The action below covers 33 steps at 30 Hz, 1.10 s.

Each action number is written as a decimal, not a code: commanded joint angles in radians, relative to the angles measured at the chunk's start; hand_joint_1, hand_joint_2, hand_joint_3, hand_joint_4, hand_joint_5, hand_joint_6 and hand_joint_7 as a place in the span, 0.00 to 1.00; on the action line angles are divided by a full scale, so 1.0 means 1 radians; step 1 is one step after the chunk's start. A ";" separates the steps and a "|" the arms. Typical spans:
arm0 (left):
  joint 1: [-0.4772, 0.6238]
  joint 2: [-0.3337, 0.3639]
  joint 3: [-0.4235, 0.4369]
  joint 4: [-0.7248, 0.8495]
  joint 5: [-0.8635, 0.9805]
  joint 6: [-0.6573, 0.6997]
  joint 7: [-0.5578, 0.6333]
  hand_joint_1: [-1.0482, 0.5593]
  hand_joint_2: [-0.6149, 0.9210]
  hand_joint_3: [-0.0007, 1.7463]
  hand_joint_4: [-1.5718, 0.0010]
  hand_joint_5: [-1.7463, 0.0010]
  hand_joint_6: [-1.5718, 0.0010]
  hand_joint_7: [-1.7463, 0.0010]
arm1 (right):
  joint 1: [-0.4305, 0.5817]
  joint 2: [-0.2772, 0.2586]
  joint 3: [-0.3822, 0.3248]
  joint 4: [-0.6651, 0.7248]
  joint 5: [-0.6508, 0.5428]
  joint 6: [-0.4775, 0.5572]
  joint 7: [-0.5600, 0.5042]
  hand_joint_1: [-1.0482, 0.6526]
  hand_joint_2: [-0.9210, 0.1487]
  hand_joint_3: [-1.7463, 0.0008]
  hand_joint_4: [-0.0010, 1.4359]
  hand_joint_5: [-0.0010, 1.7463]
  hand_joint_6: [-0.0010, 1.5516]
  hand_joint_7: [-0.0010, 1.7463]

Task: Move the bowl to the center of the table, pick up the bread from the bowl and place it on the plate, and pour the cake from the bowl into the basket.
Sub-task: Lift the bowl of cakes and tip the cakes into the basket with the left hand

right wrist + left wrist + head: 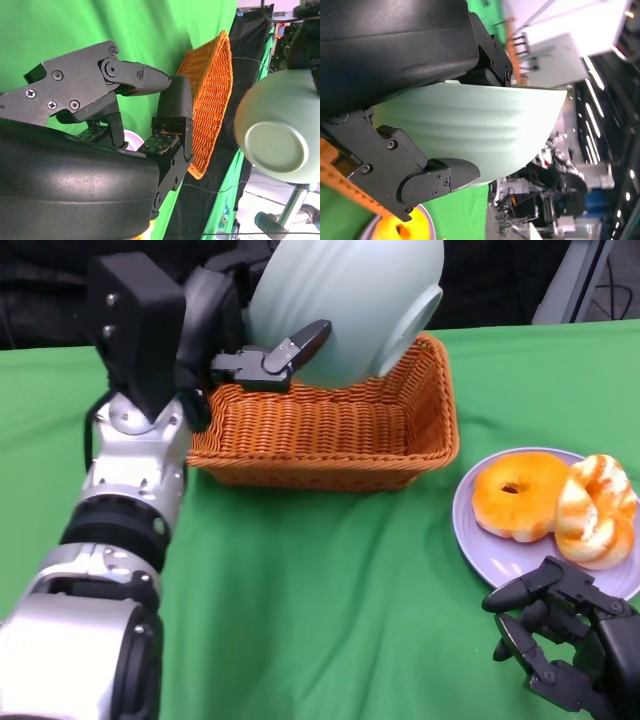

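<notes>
My left hand (230, 345) grips the pale green bowl (345, 305) by its rim and holds it tipped steeply over the orange wicker basket (330, 425). The bowl's opening faces away, so its contents are hidden. No cake shows in the part of the basket I can see. In the left wrist view my fingers (420, 170) clamp the bowl (485, 125). The lilac plate (490, 555) at the right carries a round orange bread (518, 495) and a striped bread (597, 512). My right hand (565, 640) rests near the plate's front edge, holding nothing.
The green tablecloth (330, 600) stretches bare between the basket and the front edge. In the right wrist view the basket (212, 95) and the bowl's underside (277, 135) lie beyond my right hand's fingers (150, 80). Dark clutter and stands lie behind the table.
</notes>
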 commanded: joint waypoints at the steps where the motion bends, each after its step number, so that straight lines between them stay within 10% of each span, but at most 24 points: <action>1: -0.058 -0.008 0.031 0.004 -0.016 0.017 0.022 0.51 0.84 0.48 0.52 0.09 0.54 0.22 | 0.002 -0.010 -0.012 0.005 0.002 -0.017 -0.007 0.51 0.18 0.65 0.45 0.91 0.41 0.74; 27: -0.140 -0.128 0.447 0.162 -0.365 0.459 0.201 0.57 0.83 0.61 0.47 0.00 0.54 0.07 | 0.014 -0.026 -0.014 0.022 -0.001 -0.039 0.003 0.51 0.17 0.65 0.44 0.93 0.40 0.76; 33: -0.139 -0.131 0.515 0.171 -0.430 0.524 0.220 0.53 0.87 0.51 0.46 0.00 0.59 0.03 | 0.010 -0.026 -0.015 0.034 -0.002 -0.045 0.001 0.50 0.16 0.66 0.44 0.93 0.39 0.77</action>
